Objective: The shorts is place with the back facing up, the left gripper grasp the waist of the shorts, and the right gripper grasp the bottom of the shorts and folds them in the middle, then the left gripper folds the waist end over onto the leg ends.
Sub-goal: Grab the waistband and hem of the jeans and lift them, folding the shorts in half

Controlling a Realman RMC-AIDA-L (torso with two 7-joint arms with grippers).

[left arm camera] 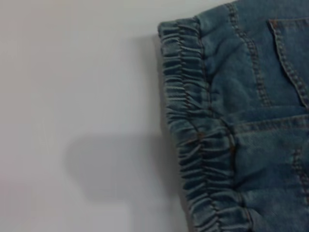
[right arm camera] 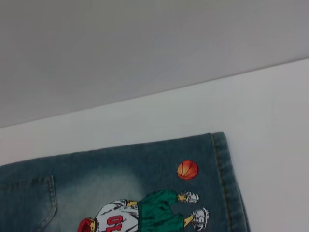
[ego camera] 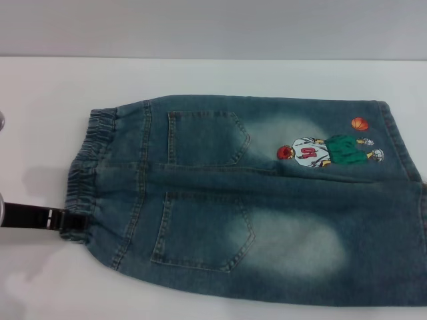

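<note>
1. The denim shorts (ego camera: 253,200) lie flat on the white table (ego camera: 40,87), back pockets up, with the elastic waistband (ego camera: 83,177) at one end and the leg hems (ego camera: 393,133) at the other, beyond the basketball-player print (ego camera: 330,152).
2. The left gripper (ego camera: 63,219) reaches in low and meets the near corner of the waistband. Its finger spread is hidden, so I cannot tell whether it has the fabric pinched.
3. The right gripper is not in view. Its wrist camera looks down on the far hem corner beside the print.
4. Risk: a bite so close to the waistband's corner may catch only one gathered layer, so the waist could slip free mid-fold.
5. Risk: if the hem grasp lands off the corner, the halves may fold skewed, leaving the pockets bunched.
</note>
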